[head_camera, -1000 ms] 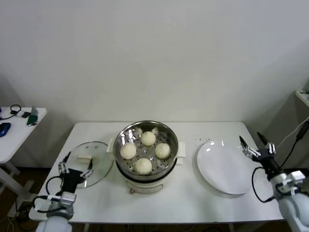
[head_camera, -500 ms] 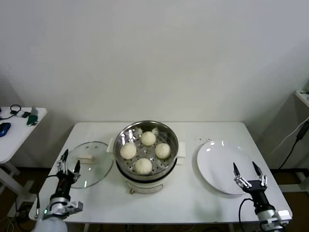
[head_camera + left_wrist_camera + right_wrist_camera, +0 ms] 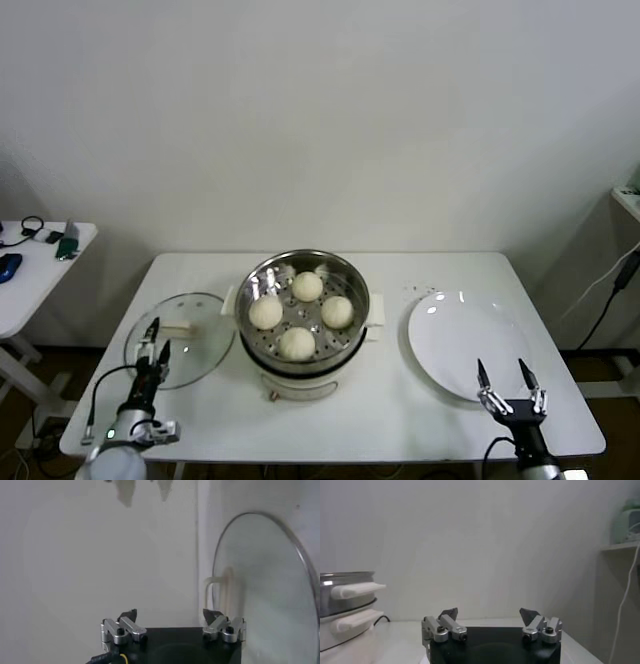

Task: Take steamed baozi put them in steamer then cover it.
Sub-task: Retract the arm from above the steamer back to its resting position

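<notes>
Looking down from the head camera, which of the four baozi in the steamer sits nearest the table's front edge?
The baozi at the steamer's front rim; the other three lie farther back.

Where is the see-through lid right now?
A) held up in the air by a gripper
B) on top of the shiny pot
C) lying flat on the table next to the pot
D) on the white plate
C: the cover lies flat on the table on the robot's left of the steamer, whose top is open with four baozi showing inside.

steamer (image 3: 303,345) open from above, cover (image 3: 183,350) flat on table just beside it, white plate (image 3: 465,345) on other side
</notes>
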### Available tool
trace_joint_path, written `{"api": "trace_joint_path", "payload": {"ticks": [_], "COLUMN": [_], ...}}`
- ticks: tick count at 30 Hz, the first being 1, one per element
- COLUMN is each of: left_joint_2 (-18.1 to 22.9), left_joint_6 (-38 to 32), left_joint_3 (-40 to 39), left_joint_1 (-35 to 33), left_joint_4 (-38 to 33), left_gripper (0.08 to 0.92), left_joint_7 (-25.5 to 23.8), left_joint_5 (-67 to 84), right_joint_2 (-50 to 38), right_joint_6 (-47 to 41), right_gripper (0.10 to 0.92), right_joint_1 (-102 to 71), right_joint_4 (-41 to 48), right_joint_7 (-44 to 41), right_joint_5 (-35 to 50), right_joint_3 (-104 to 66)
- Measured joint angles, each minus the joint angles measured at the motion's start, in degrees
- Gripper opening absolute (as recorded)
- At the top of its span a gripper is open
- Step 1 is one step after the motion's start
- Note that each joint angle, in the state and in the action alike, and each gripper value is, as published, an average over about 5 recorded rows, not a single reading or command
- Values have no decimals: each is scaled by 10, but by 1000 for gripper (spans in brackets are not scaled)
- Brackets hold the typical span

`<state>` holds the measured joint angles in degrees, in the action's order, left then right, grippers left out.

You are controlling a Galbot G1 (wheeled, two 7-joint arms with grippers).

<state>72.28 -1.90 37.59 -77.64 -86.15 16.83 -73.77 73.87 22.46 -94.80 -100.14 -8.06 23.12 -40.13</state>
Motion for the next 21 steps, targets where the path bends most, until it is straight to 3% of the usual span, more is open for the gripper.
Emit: {"api": "trace_joint_path", "payload": {"ticks": [21], "left_joint_2": [-1], "left_joint_6": [5], "left_joint_3": [-18], "left_joint_1": [67], "left_joint_4": [81], "left_gripper": [823], "left_joint_7": [6], "left_joint_5": [-47], "right_joint_2": [18], "right_joint_6": [31], "right_gripper": [823], "right_joint_1": [-32], "right_joint_4": [-3], "right_joint_7": [4], "right_joint_5": [-9], "right_joint_3": [-4]}}
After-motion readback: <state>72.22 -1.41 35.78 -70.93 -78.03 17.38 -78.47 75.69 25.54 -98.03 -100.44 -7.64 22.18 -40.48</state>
